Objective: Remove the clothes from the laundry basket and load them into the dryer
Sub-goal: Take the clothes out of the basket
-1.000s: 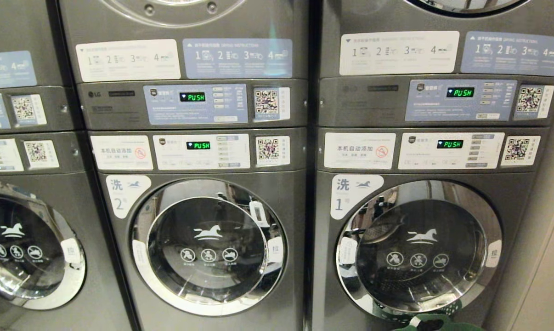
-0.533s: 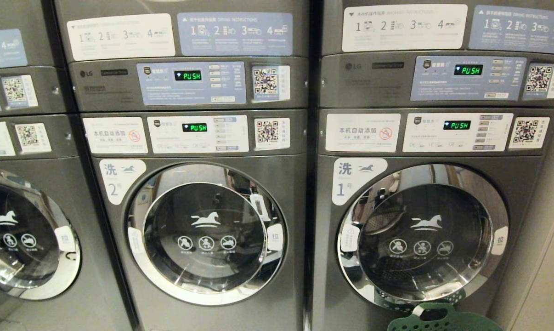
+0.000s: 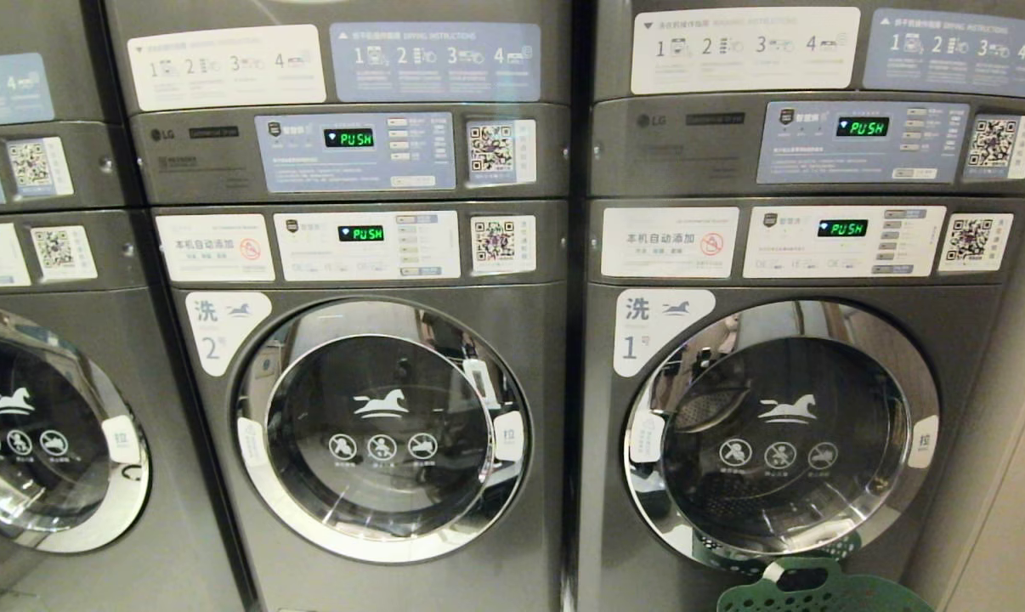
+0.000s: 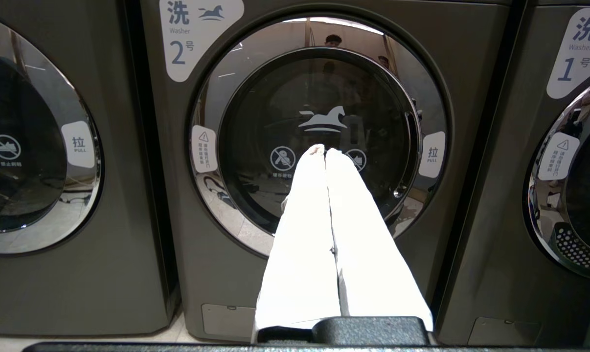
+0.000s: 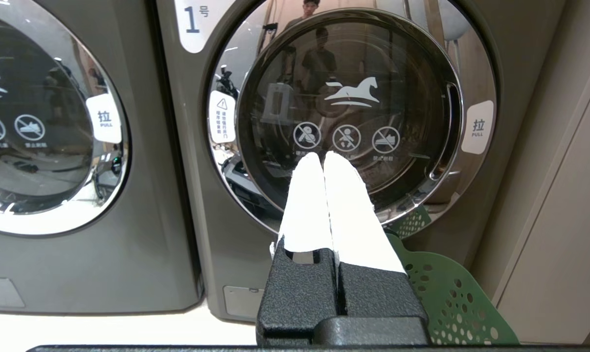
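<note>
Robot is facing the machines, not grabbing anything yet

Machine number 1 (image 3: 780, 433) is sitting at the lower right of the head view with its round door shut, so no clothes can go in yet. The green laundry basket (image 3: 818, 591) is waiting on the floor just in front of it, at the bottom right edge, likely so the clothes are close to the door. The left gripper (image 4: 324, 151) is pointing at machine number 2 (image 4: 319, 142), fingers pressed together and holding nothing. The right gripper (image 5: 323, 157) is pointing at machine 1, fingers together and empty too.
</note>
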You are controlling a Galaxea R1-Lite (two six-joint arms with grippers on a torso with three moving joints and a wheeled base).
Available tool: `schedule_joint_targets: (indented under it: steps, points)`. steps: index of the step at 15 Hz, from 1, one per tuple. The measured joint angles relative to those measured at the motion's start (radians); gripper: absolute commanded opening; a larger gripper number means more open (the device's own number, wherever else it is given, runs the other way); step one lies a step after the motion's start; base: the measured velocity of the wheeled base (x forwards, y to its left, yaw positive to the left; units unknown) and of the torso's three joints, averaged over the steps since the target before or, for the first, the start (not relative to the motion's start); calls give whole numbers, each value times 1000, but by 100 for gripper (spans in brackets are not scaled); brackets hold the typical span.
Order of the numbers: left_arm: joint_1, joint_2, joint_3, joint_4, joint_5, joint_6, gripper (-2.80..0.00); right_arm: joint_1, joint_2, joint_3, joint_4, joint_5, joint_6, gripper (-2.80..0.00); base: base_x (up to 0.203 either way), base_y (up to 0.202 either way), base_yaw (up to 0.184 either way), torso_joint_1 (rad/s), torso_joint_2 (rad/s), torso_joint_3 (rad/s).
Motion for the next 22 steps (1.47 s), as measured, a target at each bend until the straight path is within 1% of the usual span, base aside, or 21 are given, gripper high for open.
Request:
schedule_joint_targets:
  steps: [12,18,22]
  points:
    - [0,0,0,0,0,1,-280,0,0,0,0,-2,4,-280,0,0,0,-2,2,2]
    - [0,0,0,1,0,2,-280,-1,0,0,0,-2,3,-280,0,8,-143,2,4,3]
    - [0,0,0,-1,-1,5,-280,0,0,0,0,-2,3,-280,0,1,-20,1,1,0]
